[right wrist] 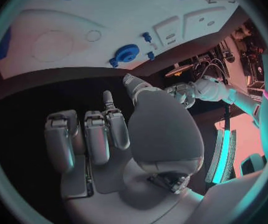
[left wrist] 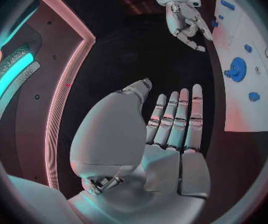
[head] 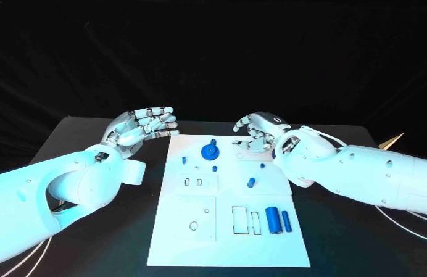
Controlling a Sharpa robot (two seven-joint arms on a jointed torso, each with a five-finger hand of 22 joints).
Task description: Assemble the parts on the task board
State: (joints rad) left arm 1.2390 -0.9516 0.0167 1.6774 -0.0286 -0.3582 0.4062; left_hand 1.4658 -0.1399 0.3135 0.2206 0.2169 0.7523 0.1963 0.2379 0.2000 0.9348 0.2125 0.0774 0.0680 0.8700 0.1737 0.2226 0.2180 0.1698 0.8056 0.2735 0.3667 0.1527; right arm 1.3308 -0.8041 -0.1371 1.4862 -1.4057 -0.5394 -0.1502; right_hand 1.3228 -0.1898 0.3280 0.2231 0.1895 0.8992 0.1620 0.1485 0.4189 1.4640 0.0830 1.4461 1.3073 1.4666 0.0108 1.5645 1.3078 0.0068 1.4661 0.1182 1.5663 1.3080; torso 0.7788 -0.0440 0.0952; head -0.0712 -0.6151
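Several blue parts (head: 278, 220) on our white task board (head: 229, 240) mid-table, gear (head: 210, 151) near its far end, our left hand (head: 142, 126) off the far-left corner, fingers straight, empty, our right hand (head: 259, 132) above the far-right edge, fingers curled, gripping nothing.

A black table (head: 107, 227) carries everything; a black curtain (head: 213, 49) hangs behind its far edge.

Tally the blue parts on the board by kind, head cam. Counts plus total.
Blue gear: 1
Large blue cylinders: 2
Small blue pieces: 5, as far as this view resolves them
Total: at least 8 blue parts on the task board
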